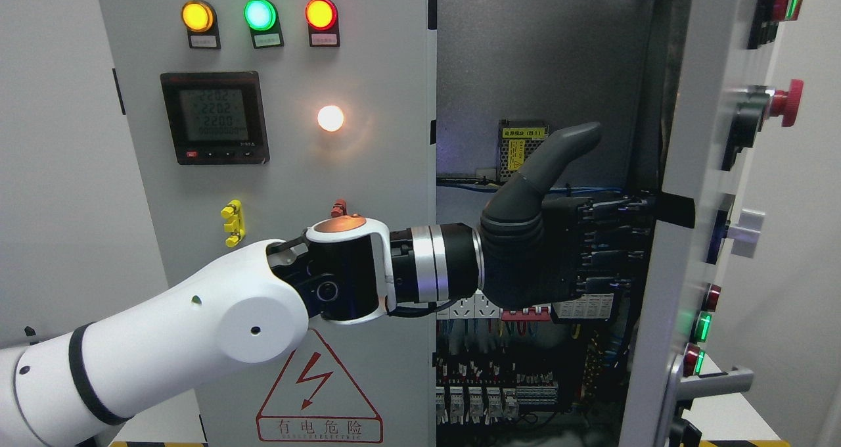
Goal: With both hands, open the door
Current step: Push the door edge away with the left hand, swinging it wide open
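The grey electrical cabinet has two doors. Its left door (368, 190) is shut and carries four lamps, a meter and a warning triangle. Its right door (690, 138) is swung out towards me, so I see it nearly edge-on. My left arm comes in from the lower left and reaches across the shut door. My left hand (591, 236) is inside the opening, thumb up, with its fingers (614, 233) stretched straight to the inner edge of the right door. They grasp nothing that I can see. The right arm is out of view.
The cabinet interior (539, 59) shows a grey back panel, a power supply with a yellow label, and wiring and terminal rows lower down. On the open door are a red mushroom button (785, 102), a grey knob (746, 229), lit lamps and a lever handle (713, 384).
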{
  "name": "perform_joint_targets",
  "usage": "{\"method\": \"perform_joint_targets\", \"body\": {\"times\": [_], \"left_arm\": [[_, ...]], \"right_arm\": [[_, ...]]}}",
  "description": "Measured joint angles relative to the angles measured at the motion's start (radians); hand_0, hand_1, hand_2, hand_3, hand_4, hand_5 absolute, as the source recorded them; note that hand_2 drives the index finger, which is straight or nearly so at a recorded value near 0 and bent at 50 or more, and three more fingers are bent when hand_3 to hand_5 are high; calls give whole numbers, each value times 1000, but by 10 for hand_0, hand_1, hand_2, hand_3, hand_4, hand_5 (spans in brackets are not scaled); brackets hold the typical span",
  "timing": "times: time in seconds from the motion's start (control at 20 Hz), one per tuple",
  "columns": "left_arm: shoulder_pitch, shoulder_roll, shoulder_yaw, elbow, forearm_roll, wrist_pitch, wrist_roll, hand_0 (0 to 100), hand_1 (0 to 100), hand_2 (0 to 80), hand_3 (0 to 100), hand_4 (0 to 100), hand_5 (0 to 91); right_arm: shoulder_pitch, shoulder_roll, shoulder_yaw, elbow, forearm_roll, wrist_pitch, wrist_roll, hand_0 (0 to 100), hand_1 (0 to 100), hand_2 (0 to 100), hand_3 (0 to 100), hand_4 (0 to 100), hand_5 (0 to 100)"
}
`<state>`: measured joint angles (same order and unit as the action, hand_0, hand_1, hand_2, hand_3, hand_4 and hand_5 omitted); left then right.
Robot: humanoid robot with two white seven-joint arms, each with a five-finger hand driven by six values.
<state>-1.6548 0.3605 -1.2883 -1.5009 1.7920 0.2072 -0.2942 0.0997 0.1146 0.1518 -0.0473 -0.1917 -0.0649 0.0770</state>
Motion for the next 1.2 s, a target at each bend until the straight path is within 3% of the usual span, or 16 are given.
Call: {"method": "perform_joint_targets", "body": {"times": [0.85, 1.2], "left_arm": [[-7, -142, 6, 0, -28, -2, 68, 0, 0, 0, 0, 31, 0], [-13, -216, 9, 7, -33, -2, 121, 0, 0, 0, 0, 31, 0]], "right_arm": [[0, 0, 0, 1, 0, 0, 0, 106, 0, 0, 0, 0, 0], [0, 0, 0, 0, 0, 0, 0, 107, 0, 0, 0, 0, 0]]}}
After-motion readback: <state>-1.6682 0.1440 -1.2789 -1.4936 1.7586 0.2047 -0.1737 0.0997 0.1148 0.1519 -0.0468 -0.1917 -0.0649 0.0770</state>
